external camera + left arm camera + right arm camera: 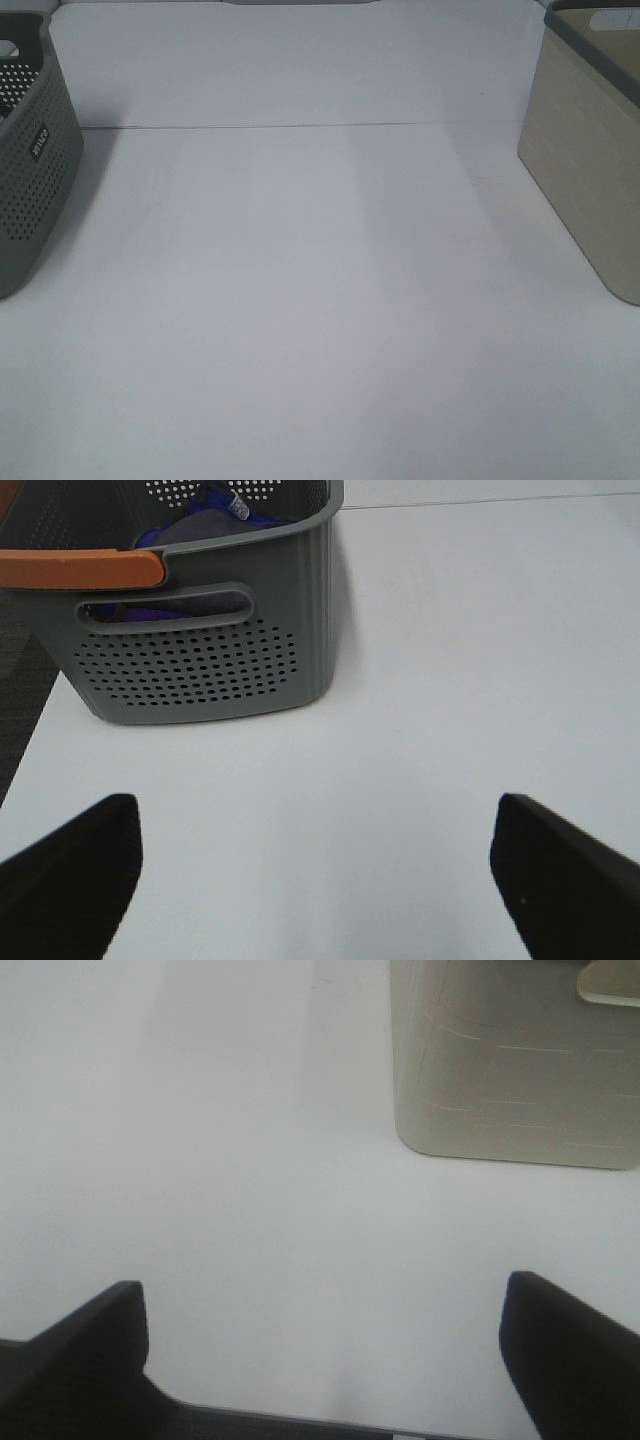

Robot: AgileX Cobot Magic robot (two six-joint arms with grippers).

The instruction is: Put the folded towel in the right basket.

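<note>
Near edge of white table (320, 330) bare in exterior view; neither arm shows there. L gripper (315, 875) has jaws spread wide w/ nothing between, hovering over tabletop, facing the grey perforated basket (200, 650). R gripper (325, 1360) likewise spread wide, holding nothing, w/ beige basket (510, 1070) ahead of it. Further back, grey basket sits at table's left edge, beige at right, well apart. Inside grey basket: blue/purple fabric (190, 530), prob. the towel, can't tell for sure. Orange handle (80, 568) runs along its rim.

Each pincer, left (315, 880) and right (325, 1355), shows two plain matte-black, wedge-shaped fingers.
</note>
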